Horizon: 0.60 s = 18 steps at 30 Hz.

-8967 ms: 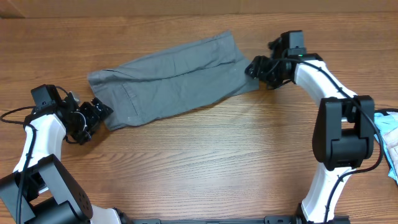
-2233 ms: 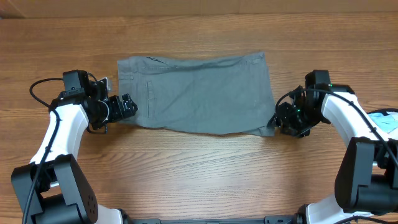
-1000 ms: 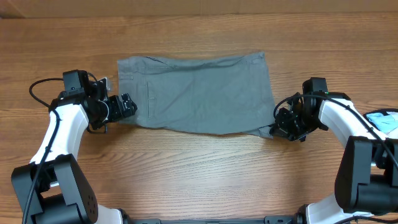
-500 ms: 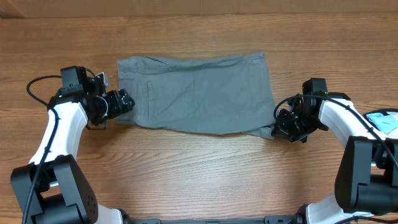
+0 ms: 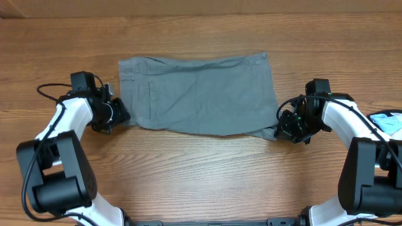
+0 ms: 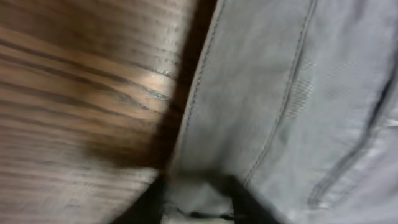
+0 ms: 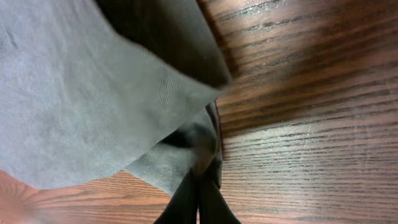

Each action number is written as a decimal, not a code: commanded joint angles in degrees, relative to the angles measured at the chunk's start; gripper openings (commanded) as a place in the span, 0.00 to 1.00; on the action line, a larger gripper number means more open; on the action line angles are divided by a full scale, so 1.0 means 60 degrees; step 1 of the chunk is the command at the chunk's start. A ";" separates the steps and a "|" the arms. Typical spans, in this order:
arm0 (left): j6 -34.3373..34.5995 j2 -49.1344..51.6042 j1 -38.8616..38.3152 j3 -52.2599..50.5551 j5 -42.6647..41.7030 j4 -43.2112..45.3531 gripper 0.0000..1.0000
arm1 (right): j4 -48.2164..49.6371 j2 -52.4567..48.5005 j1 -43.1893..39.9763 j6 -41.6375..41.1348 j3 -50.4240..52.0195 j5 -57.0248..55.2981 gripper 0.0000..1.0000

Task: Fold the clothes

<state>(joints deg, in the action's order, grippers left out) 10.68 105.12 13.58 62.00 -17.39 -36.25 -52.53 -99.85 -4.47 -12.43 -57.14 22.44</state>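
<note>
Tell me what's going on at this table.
Two robot arms are working on a pair of grey shorts lying flat on the wooden table. The right pincer is shut on the shorts' near right corner, with fabric pinched between its fingers. The left pincer sits at the near left corner with cloth between its fingers, though the blurred wrist view does not show whether it has a grip. The shorts are already folded in half.

Motion blur smears the left wrist view, its fingers (image 6: 146,202) cut by the bottom edge; a pale blue object (image 5: 385,121) is cropped at the overhead's right edge.
</note>
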 commanded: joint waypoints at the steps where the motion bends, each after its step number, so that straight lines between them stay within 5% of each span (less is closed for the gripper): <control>1: -0.0029 0.0280 -0.0018 0.0175 -0.0350 0.0018 0.06 | 0.0000 0.0007 -0.0025 -0.0044 0.0087 -0.0084 0.04; 5: -0.0033 0.0266 0.0036 0.0280 -0.0313 0.0058 0.04 | -0.0084 0.0007 -0.0025 -0.0076 0.0087 -0.0736 0.04; 10: -0.0033 0.0266 0.0321 0.0656 -0.0273 -0.0098 0.04 | -0.0597 0.0007 -0.0025 -0.1752 0.0084 -0.3850 0.04; 18: -0.0066 0.0266 0.0965 0.1260 -0.0182 -0.0543 0.04 | -0.0743 0.0007 -0.0025 -0.1650 0.0084 -0.3799 0.04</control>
<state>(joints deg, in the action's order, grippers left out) 10.55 106.04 16.95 67.20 -20.34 -39.57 -56.64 -99.85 -4.40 -21.04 -57.12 5.17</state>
